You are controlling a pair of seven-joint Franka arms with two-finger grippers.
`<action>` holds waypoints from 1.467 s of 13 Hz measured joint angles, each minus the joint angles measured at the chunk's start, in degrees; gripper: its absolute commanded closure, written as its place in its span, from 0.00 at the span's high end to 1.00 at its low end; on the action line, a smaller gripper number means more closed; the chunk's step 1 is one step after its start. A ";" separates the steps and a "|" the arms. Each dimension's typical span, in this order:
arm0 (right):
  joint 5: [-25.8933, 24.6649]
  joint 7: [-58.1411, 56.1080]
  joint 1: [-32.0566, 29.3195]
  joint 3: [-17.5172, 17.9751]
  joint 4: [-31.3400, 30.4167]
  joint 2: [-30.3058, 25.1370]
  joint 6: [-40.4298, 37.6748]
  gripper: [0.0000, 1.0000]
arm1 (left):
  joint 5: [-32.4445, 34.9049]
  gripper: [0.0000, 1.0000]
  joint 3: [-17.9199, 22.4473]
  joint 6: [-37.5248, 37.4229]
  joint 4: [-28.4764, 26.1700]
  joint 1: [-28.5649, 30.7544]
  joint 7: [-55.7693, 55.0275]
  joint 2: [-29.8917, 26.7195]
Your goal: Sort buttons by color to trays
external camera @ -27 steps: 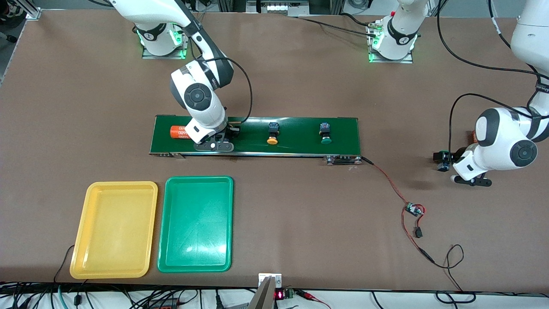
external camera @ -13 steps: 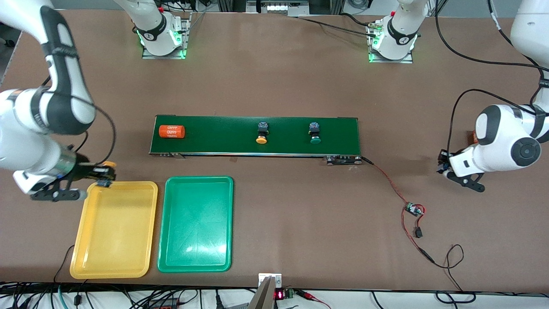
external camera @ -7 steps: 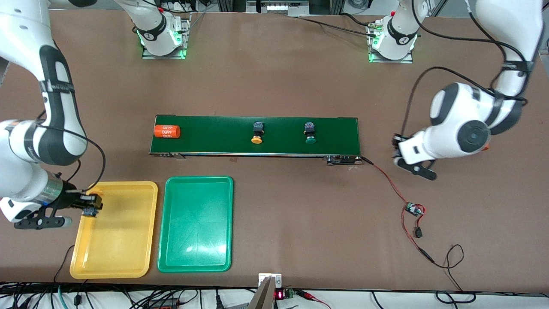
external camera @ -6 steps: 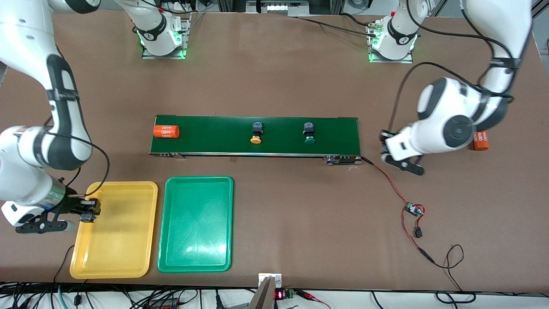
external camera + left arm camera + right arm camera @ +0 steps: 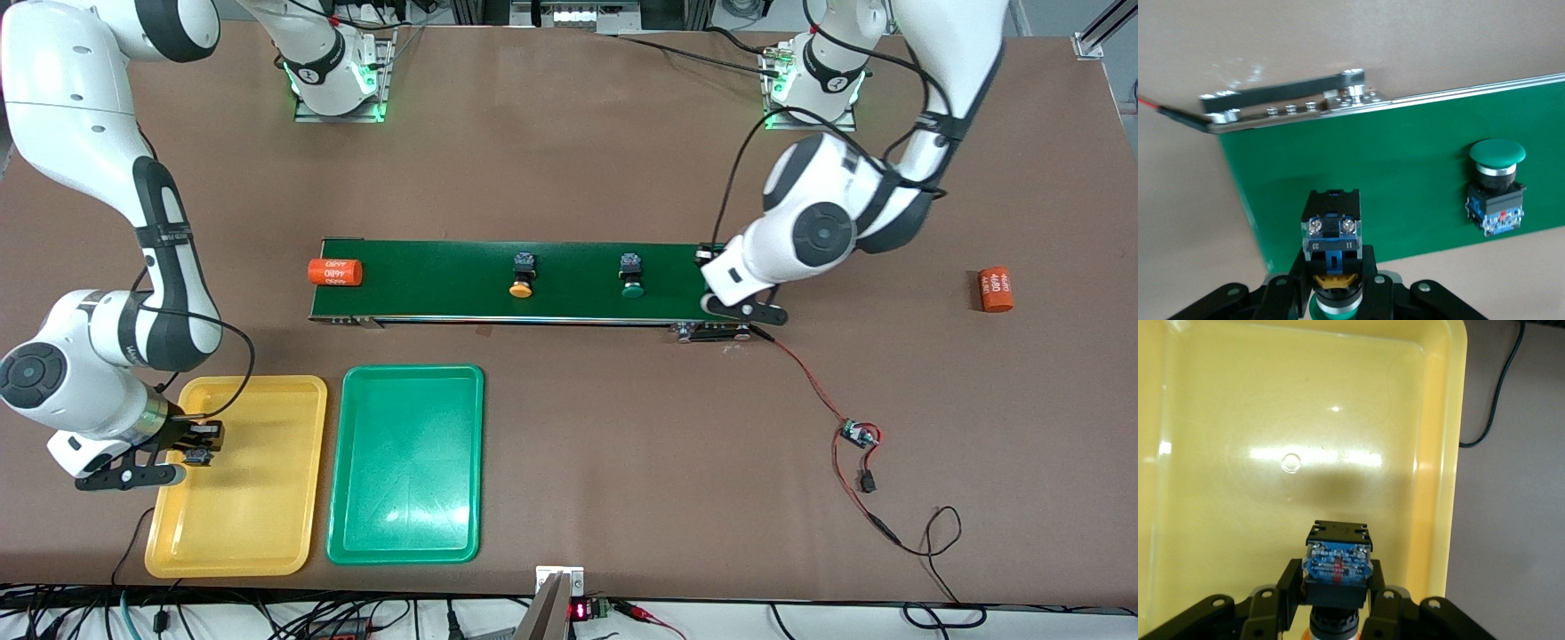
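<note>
Starting at the right arm's end, your right gripper (image 5: 197, 444) is over the yellow tray (image 5: 258, 533), near its outer edge, fingers pinching a button (image 5: 1337, 563). The green tray (image 5: 404, 524) sits just beside it. Up on the conveyor belt (image 5: 427, 284), an orange cylinder (image 5: 334, 271) hangs off the end, then a yellow button (image 5: 522, 275) and a green button (image 5: 631, 275). Your left gripper (image 5: 1336, 293) is over the belt's other end, clamped on another button (image 5: 1331, 233).

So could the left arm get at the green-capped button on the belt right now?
Probably not yet. The left gripper is over the belt's end beside the green-capped button with nothing between, but it is shut on another button, so it must set that down first.
</note>
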 measured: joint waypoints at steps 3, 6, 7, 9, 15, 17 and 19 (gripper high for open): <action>0.00 0.00 -0.66 -0.15 -0.02 1.91 1.45 0.62 | 0.00 0.04 0.34 2.76 -2.23 -0.02 -0.23 1.17; 0.01 0.01 -0.66 -0.15 -0.04 3.26 3.45 0.88 | 0.00 0.81 0.53 3.14 -2.43 0.02 -0.22 1.77; 0.01 0.01 -0.65 -0.12 -0.04 3.36 3.53 0.88 | 0.00 1.00 0.53 3.38 -2.43 0.02 -0.22 1.77; 0.11 0.00 -0.49 0.33 0.03 3.24 3.04 0.89 | 0.00 1.00 0.57 3.65 -2.40 0.21 -0.22 1.71; 5.02 0.01 1.40 0.89 1.04 -4.94 -13.03 1.00 | 0.00 1.00 1.39 3.90 -0.85 6.13 -0.46 -3.87; 9.80 0.04 1.70 1.32 -0.81 -8.42 -18.51 1.00 | 0.08 1.00 1.93 3.34 -0.94 13.06 -0.34 -5.01; 11.98 0.75 1.73 1.37 -7.45 -13.33 -18.10 1.00 | 4.35 1.00 2.34 2.91 -1.27 21.08 0.60 -4.65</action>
